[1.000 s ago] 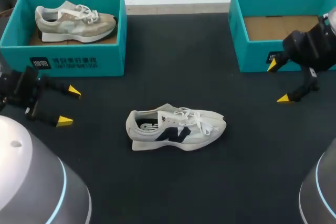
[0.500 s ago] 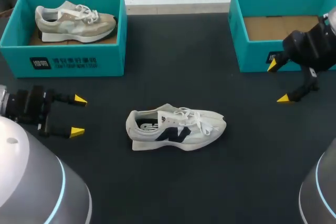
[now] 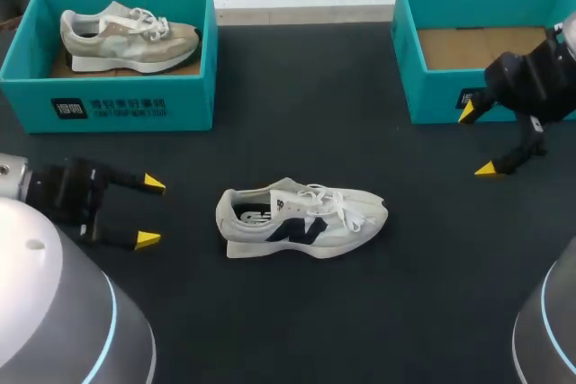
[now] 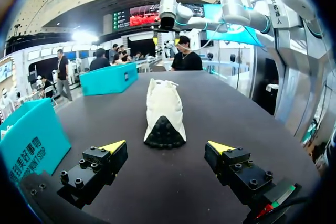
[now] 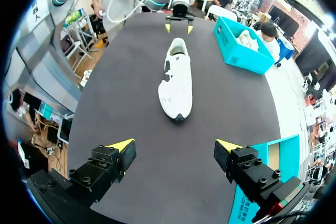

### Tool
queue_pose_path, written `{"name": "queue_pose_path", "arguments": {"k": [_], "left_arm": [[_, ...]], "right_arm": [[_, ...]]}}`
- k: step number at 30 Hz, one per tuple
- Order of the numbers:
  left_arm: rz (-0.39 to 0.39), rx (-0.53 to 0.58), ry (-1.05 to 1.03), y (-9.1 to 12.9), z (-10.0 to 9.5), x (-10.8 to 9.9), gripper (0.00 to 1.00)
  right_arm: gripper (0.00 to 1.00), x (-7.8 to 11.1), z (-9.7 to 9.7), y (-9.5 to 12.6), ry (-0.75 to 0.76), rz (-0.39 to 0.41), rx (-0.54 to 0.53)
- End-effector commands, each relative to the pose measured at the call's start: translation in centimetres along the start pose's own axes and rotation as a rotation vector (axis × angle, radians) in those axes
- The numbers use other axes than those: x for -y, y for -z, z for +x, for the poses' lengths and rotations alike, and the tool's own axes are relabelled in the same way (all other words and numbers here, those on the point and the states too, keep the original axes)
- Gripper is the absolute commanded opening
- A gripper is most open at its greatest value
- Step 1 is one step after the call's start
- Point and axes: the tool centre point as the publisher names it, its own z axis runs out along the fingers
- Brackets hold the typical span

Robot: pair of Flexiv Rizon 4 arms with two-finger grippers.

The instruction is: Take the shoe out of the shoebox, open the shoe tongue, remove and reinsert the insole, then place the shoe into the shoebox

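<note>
Black bench (image 3: 297, 330) top; white low-top fabric sneaker (image 3: 301, 218) with a navy side logo and loose white laces sits near its middle, outside both boxes. It looks upright on its sole, heel toward the robot's left, toe toward its right. The opening faces up, and the printed insole (image 3: 255, 216) shows inside at the heel end.

Left jaws are wide open with nothing between them. Their yellow fingertips (image 3: 155, 183) point at the sneaker's heel, near it but apart. In the left wrist view the sneaker (image 4: 164, 109) lies straight ahead of the open jaws, heel end first, no contact.

Right jaws are also spread open and hold nothing. They are well apart from the toe, over by the right edge. One yellow fingertip (image 3: 486, 168) is high above the bench; the other sits in front of the box wall. In the right wrist view the sneaker (image 5: 176, 80) is well ahead of the jaws, toe end nearest, with the left jaws beyond its heel.

Teal cardboard shoebox at back right (image 3: 436, 96) is just behind the right jaws, its brown floor showing. Teal cardboard shoebox at back left (image 3: 117, 110) holds a beige-grey sneaker (image 3: 126, 35) with white laces, toe toward the right.
</note>
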Motion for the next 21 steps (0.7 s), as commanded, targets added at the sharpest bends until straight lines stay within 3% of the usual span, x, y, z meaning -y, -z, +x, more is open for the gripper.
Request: {"name": "queue_pose_path", "arguments": {"k": [1, 6, 21], "left_arm": [[0.011, 0.005, 0.022, -3.2, -0.1, -0.2, 1.00], [-0.001, 0.063, 0.035, -5.1, -0.1, -0.3, 1.00], [0.005, 0.062, 0.047, -9.5, -0.6, 0.3, 1.00]], "right_arm": [[1.00, 0.0, 0.0, -0.1, -0.001, 0.003, -0.001], [1.00, 0.0, 0.0, -0.1, -0.001, 0.003, -0.001], [1.00, 0.0, 0.0, -0.1, -0.001, 0.003, -0.001]]}}
